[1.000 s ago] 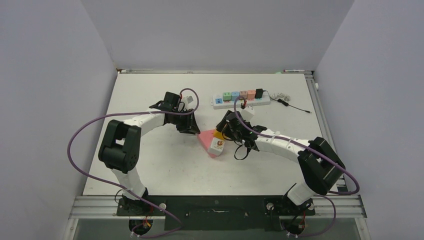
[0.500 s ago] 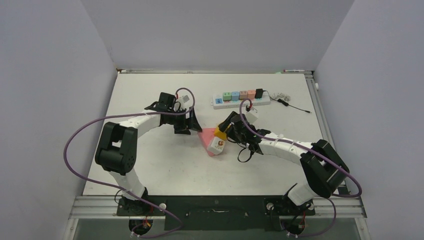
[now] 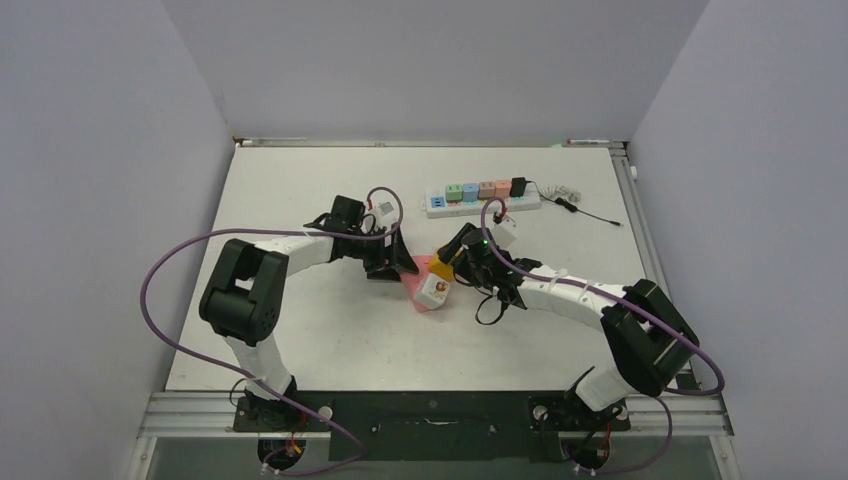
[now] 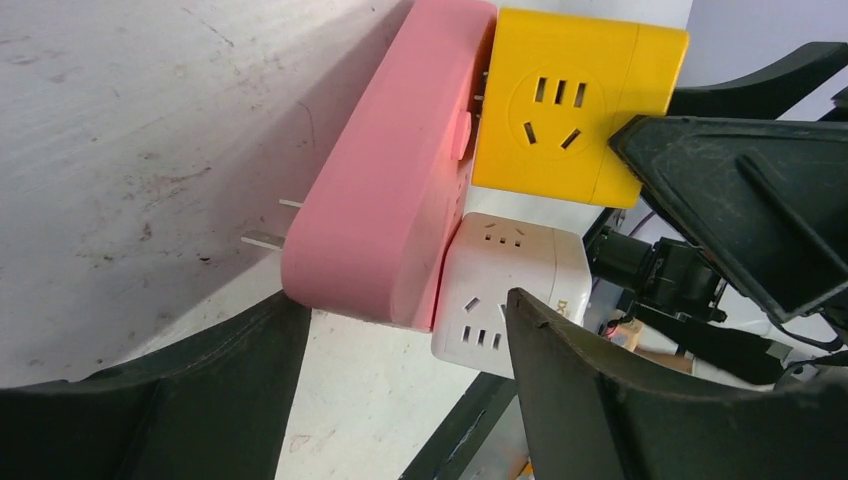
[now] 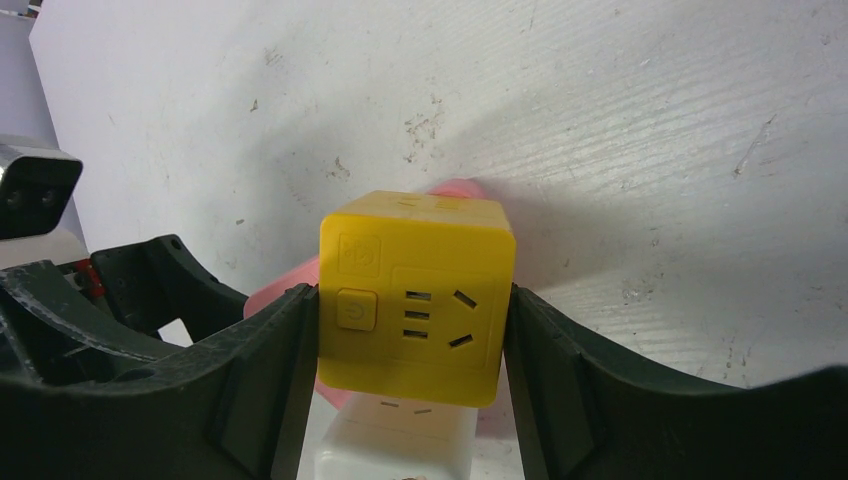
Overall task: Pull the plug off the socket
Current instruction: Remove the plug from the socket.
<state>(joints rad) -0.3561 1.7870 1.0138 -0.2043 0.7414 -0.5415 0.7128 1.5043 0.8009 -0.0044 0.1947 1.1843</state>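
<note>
A pink socket block (image 3: 415, 270) is held up off the table mid-centre, with a yellow cube plug (image 3: 441, 266) and a white cube plug (image 3: 433, 290) stuck in its side. My right gripper (image 3: 449, 262) is shut on the yellow cube (image 5: 415, 300), one finger on each side face. My left gripper (image 3: 400, 262) is open; in the left wrist view its jaws (image 4: 400, 312) stand wide at the near end of the pink block (image 4: 390, 190), with the white cube (image 4: 510, 290) just beyond the right finger. The yellow cube (image 4: 565, 105) sits further along the block.
A white power strip (image 3: 480, 197) carrying several coloured cube plugs lies at the back, with a black adapter and thin cable (image 3: 580, 208) running right. The right arm's purple cable loops above the yellow cube. Walls enclose the left, back and right sides.
My left gripper has moved right, up to the pink block's end. My right gripper stays shut on the yellow cube, barely shifted.
</note>
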